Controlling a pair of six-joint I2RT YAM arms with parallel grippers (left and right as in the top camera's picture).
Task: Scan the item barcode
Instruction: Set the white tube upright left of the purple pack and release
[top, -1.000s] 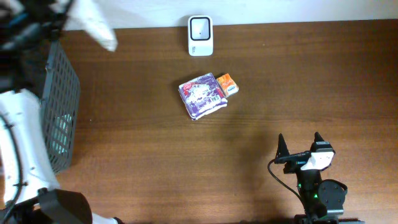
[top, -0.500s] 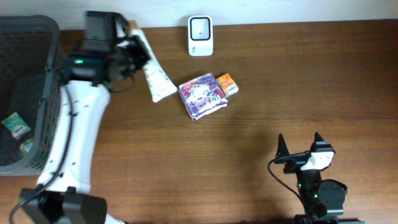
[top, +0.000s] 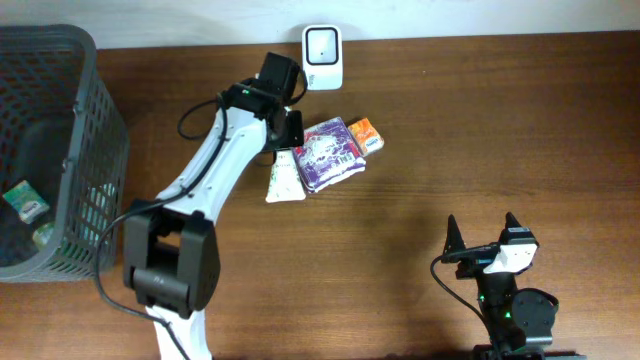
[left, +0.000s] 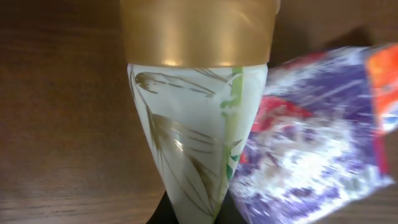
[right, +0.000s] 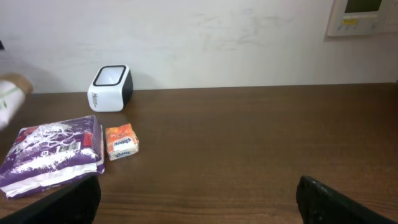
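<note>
The scene is showing one white scanner (top: 322, 57), one tube (top: 283, 180), one purple packet (top: 327, 153), one small orange box (top: 366, 135) and one grey basket (top: 100, 150); the basket is holding two small packets (top: 27, 202).

The tube (top: 283, 180), white with a leaf print and a gold cap, is clamped in the closed jaws of the left gripper (top: 288, 138), its wide flat end sticking out past them. The scanner (top: 322, 56), a small white box with a dark window facing up, stands just beyond those jaws, apart from the tube.
</note>
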